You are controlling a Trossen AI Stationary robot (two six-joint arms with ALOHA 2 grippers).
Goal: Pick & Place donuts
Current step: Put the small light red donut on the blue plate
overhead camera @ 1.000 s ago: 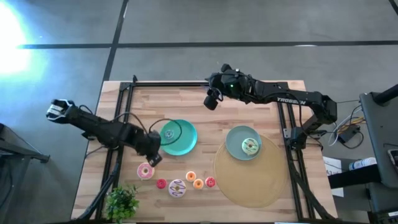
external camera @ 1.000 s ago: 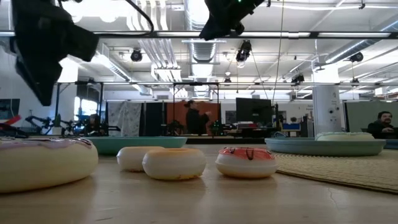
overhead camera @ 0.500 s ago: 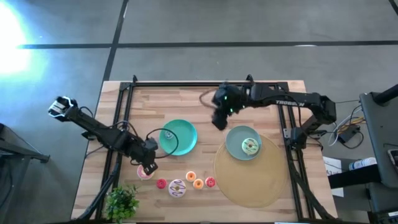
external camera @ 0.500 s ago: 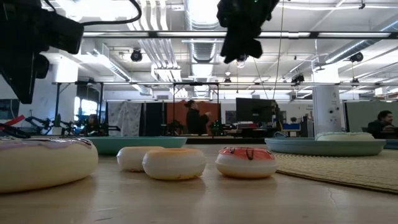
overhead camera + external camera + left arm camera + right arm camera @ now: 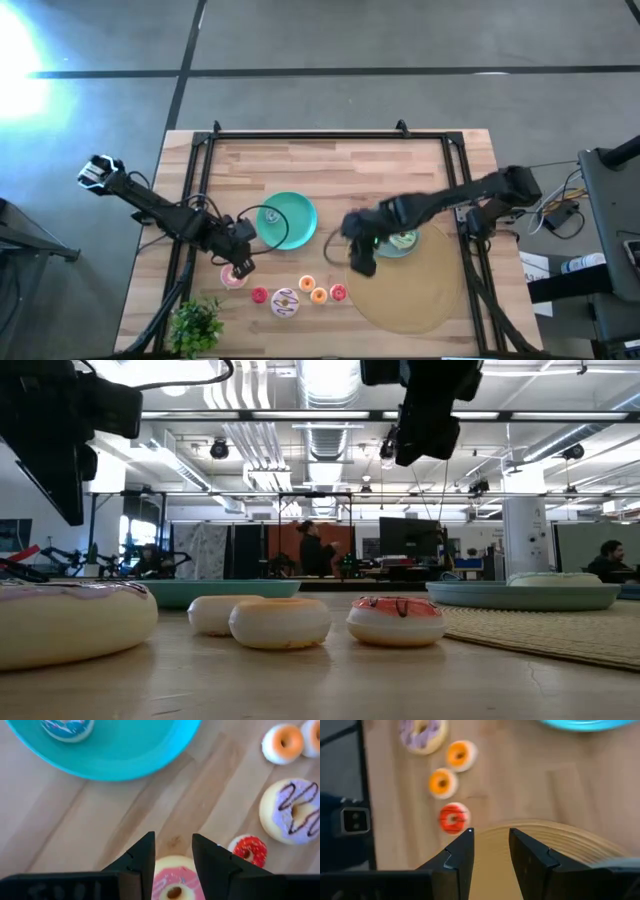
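Two open fingers [image 5: 142, 862] straddle the pink donut [image 5: 174, 881] — left gripper [image 5: 172, 851].

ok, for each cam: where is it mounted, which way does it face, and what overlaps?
High: overhead, straight down on the table; both arms show.
Low: table height, level into the room; white donut nearest, arms hang from above.
Left wrist: left hand over the pink donut, fingers open.
Right wrist: right hand open at the woven mat edge, red donut beyond.
Shared: both wrists see the purple-streaked donut.
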